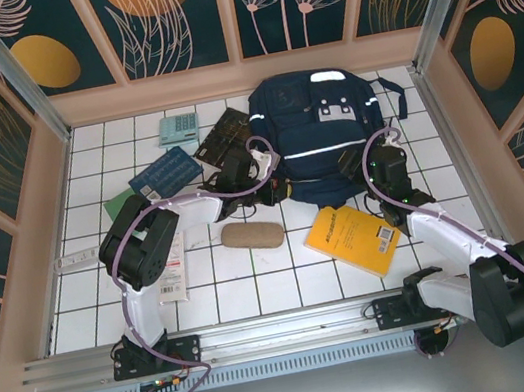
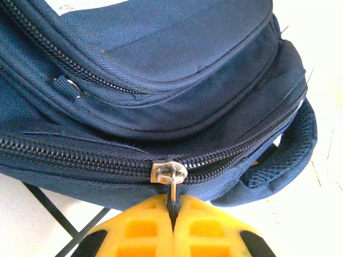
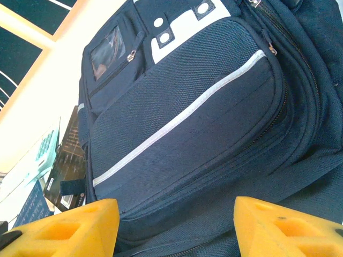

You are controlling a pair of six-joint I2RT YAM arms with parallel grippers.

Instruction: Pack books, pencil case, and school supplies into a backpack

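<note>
While the backpack [image 1: 313, 111] is lying at the far middle of the worktop [image 1: 256, 278], I am pinching its small zipper pull [image 2: 169, 174] in the left pincer [image 2: 172, 214], jaws closed tight on it. The right pincer [image 3: 177, 222] is hanging wide at the front pocket [image 3: 187, 123], holding nothing. I am judging the fabric soft and floppy, so it may drag unless braced.

Matt woven-cloth backpack [image 2: 161, 64], metal zip-slider [image 2: 169, 172]
</note>
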